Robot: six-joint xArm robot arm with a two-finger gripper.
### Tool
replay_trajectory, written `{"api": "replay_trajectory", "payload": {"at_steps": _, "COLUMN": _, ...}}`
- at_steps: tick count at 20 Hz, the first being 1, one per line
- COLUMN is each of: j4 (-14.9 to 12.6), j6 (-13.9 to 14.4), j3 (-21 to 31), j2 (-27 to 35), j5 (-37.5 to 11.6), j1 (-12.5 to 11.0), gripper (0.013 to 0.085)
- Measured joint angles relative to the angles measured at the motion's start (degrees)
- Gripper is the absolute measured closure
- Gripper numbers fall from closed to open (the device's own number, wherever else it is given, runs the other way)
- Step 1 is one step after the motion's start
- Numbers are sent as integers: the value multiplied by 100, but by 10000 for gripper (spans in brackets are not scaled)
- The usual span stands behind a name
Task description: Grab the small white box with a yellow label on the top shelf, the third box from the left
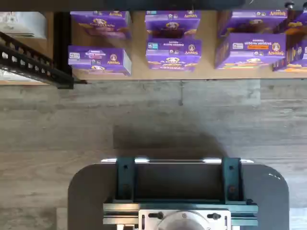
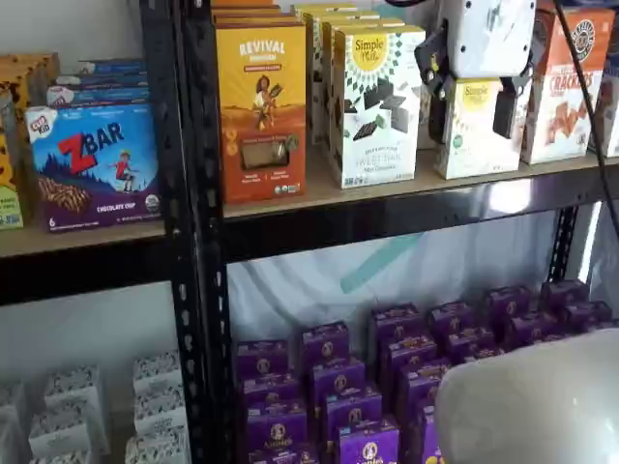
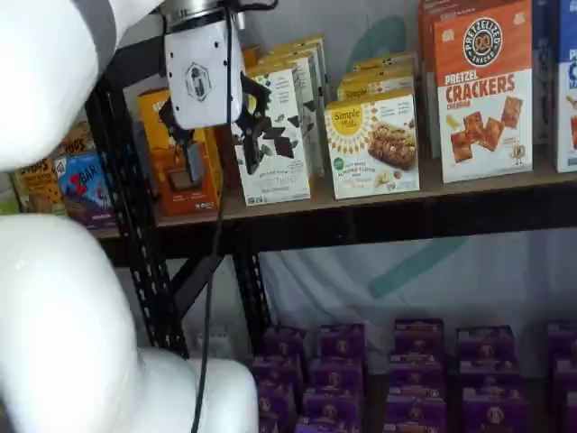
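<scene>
While my gripper [image 2: 471, 108] hangs at the upper right of the frame, its black fingers [image 2: 505, 111] stand apart in the open air in front of the shelf, holding nothing. The small white box stands on the top shelf [image 2: 406, 208], right of centre in a shelf view [image 3: 373, 144]. Just left of it stands a taller white box with dark squares [image 2: 375, 106], then an orange box [image 2: 261, 111]; the pretzel cracker box [image 3: 483, 90] stands to its right. Purple boxes [image 2: 338, 387] fill the frame's lower part, also seen in the wrist view [image 1: 173, 55].
</scene>
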Motion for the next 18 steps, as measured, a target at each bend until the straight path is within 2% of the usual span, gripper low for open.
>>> {"api": "replay_trajectory", "payload": {"at_steps": 3, "j4": 171, "j6": -89, "j3": 70, "j2": -78, "j5": -128, "j1": -161, "gripper": 130}}
{"api": "replay_trajectory", "payload": {"at_steps": 5, "j4": 178, "j6": -102, "j3": 74, "j2": -78, "j5": -134, "j1": -173, "gripper": 130}}
{"api": "replay_trajectory", "payload": {"at_steps": 7, "j4": 132, "j6": -103, "j3": 92, "j2": -89, "j5": -179, "j1": -152, "gripper": 130}}
{"api": "replay_trajectory", "payload": {"at_steps": 11, "j4": -134, "j6": -163, "j3": 203, "j2": -141, "j5": -562, "j1": -110, "gripper": 130}}
{"api": "replay_trajectory", "payload": {"at_steps": 15, "j4": -220, "j6": -503, "j3": 267, "j2": -19, "j5": -1039, "j1": -448, "gripper": 130}}
{"api": "replay_trajectory", "payload": {"at_steps": 18, "j4": -260, "j6": -879, "j3": 261, "j2": 215, "j5": -1463, "j1": -833, "gripper": 130}}
